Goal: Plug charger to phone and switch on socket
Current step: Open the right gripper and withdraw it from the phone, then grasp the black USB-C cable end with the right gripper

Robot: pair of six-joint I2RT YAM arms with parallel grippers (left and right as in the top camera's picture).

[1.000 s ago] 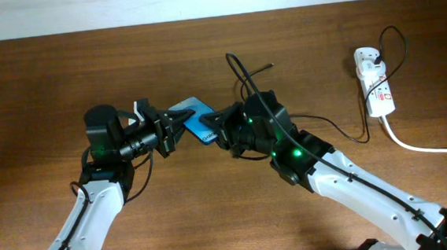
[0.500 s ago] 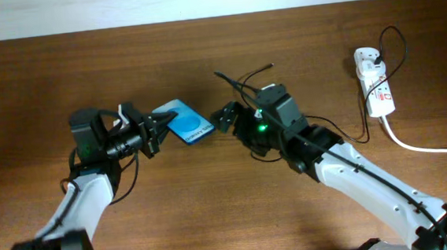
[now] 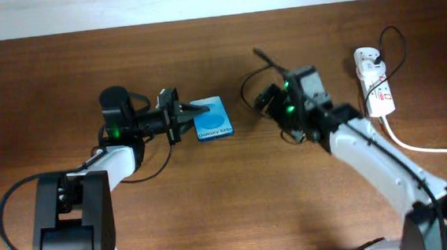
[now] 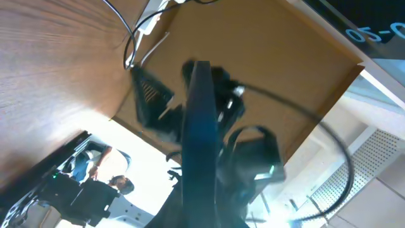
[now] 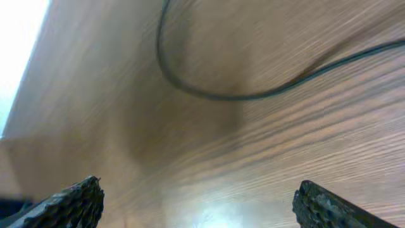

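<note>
The phone (image 3: 213,119), blue screen up, is held up above the table, centre-left. My left gripper (image 3: 179,120) is shut on its left edge; in the left wrist view the phone (image 4: 199,126) shows edge-on as a dark bar between the jaws. My right gripper (image 3: 266,100) is open and empty, to the right of the phone and apart from it. The charger cable (image 3: 245,85) loops beside it, with its connector tip (image 3: 257,52) free just behind. In the right wrist view the cable (image 5: 190,90) lies on the wood ahead of the wide-apart fingers (image 5: 76,202). The socket (image 3: 375,81) sits far right.
The socket's thick white lead (image 3: 422,147) runs off the right edge. The black cable continues across the table (image 3: 351,138) to a plug at the socket's far end. The table's back edge meets a pale wall (image 3: 199,0).
My left gripper has carried the phone to the right and turned it. My right gripper has moved right and back, away from the phone, towards the cable loop; the connector tip has stayed in place.
</note>
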